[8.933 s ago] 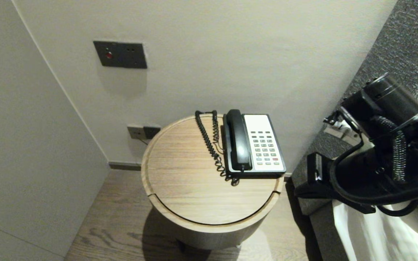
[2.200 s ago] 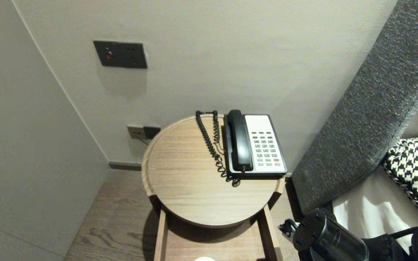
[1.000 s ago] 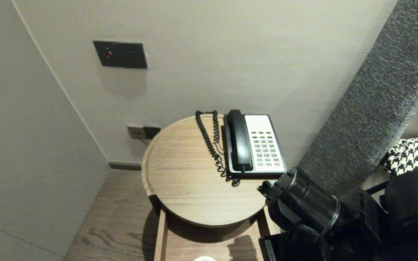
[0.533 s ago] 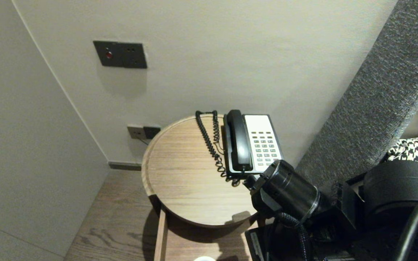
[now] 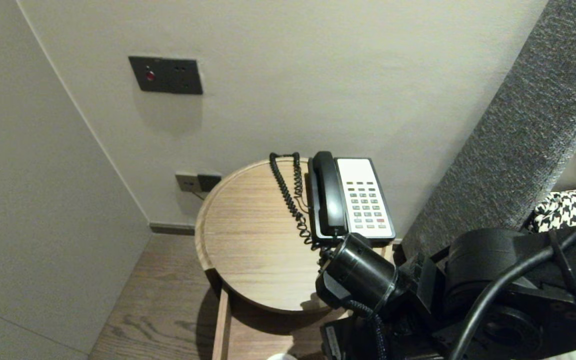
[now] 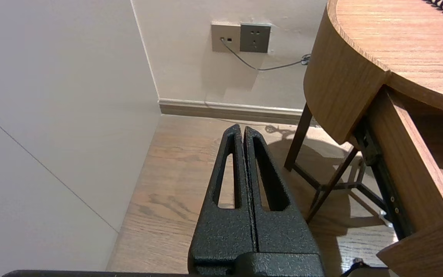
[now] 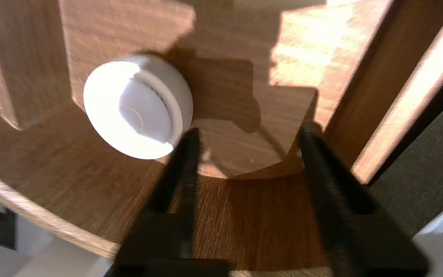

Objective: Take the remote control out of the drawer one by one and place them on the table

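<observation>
Disc (image 7: 137, 105) of white plastic, round and low, lies flat on the floor of the open drawer (image 5: 221, 325), left of the drawer's middle. It looks light, rigid and smooth, so probably slippery under hard fingers. The rim seems the place to take hold, with 2 fingers across its full width, since it stands raised around a hollow top. Over the drawer hangs the right gripper (image 7: 250, 130), jaws parted wide and holding nothing, just beside the disc and not touching it. Outside the drawer's left side the left gripper (image 6: 243, 130) sits parked low, pressed shut. A telephone (image 5: 350, 197) rests on the round top (image 5: 253, 240) above the drawer.
</observation>
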